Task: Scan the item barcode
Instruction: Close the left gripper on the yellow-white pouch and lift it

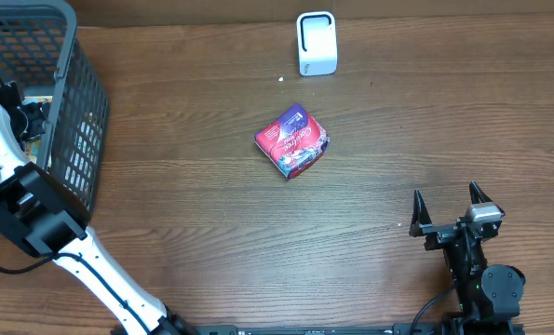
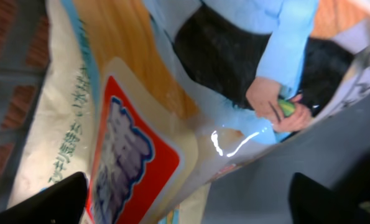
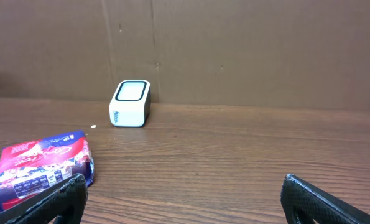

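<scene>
Two pincers, both wide apart and empty. The left pincer (image 2: 191,200) hangs inside the basket (image 1: 76,112), jaws spread over a printed bag (image 2: 135,149) lying there; no contact is visible. The right pincer (image 1: 446,193) rests near the table's (image 1: 211,223) front edge, holding nothing. A red packet (image 1: 292,141) lies mid-table, apart from the white scanner (image 1: 316,43) at the far side.

Judgement: the bag is the item in hand, and pick-up is not yet made.

Recommendation: grip the bag by an edge or fold, since the glossy flat face may slip. No barcode shows in any view; find it before presenting the bag to the scanner.
</scene>
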